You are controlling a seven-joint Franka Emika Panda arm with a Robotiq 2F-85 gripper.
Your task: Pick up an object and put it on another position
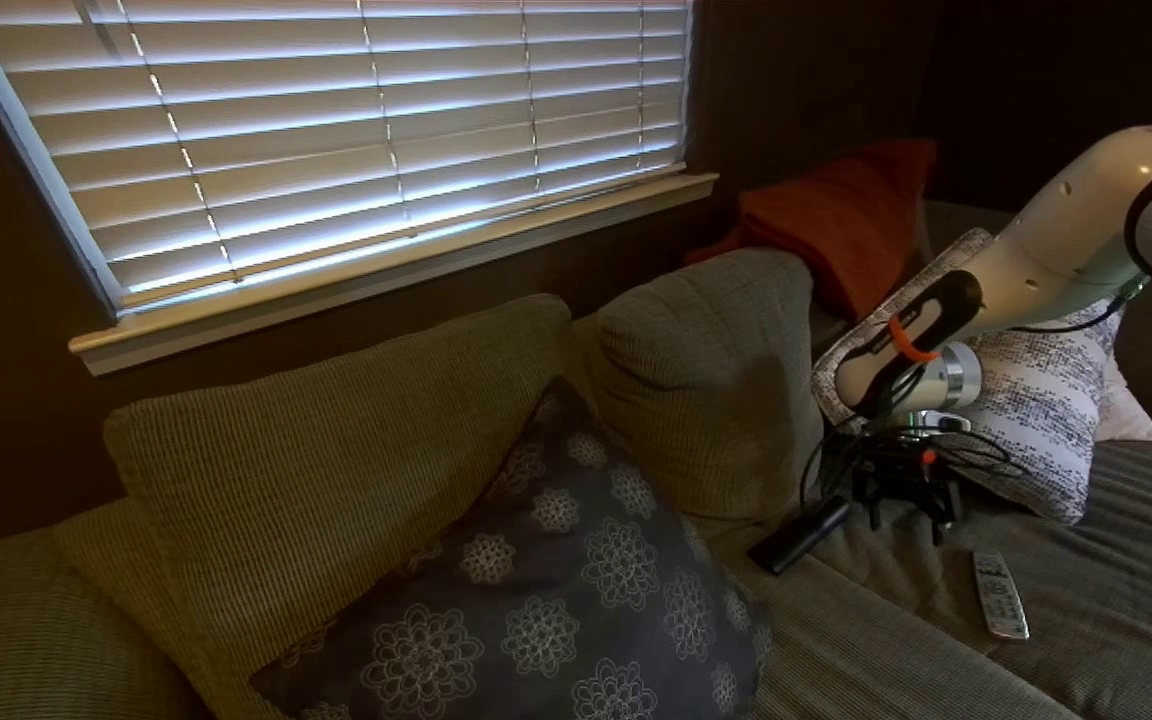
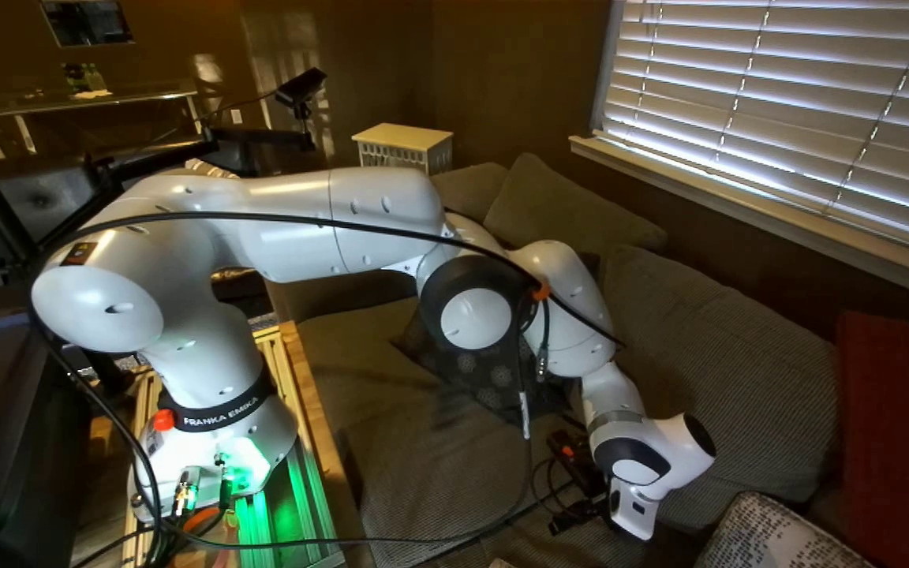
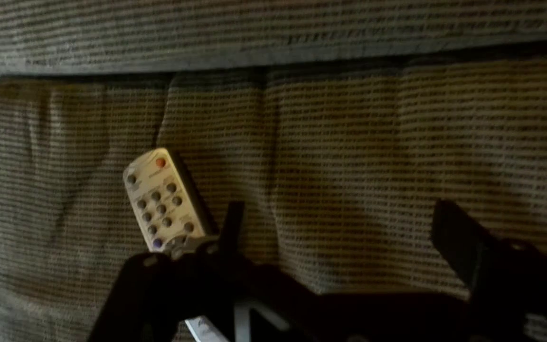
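Right of the end effector [image 1: 906,530] and nearer, in an exterior view, lies the remote [image 1: 1000,597], flat on the sofa seat [image 1: 1116,590], the two apart. Long axis there: far to near, near end leaning slightly right. Wrist view: remote to the left, outside the spread fingers [image 3: 233,223], its near stretch partly hidden behind the end effector; axis steep, far left to near right. One arm [image 2: 375,197] only, so no choice of side.

End effector: wide apart, only seat cloth between the fingers, nothing held. Clearance above the cloth: roughly a hand's breadth.

Judgement: pre-grasp. Coming move should be a sideways shift, leftward in wrist view, until the fingers straddle the remote; closing would then cut across its narrow width, perhaps after a slight turn.

Materials. Remote: slim, pale, hard-looking case, rounded end, small round buttons, one red. Seat: coarse woven cloth, creased; probably gives under pressure. Plump cushion [image 1: 706,370], probable destination: plain ribbed fabric, rounded top; remote might slide off. Also: dark pillow with pale flowers [image 1: 556,590]; speckled pillow [image 1: 1031,420]; red pillow [image 1: 841,220]; black oblong thing [image 1: 798,538] left of the end effector, possibly another remote, unconfirmed.
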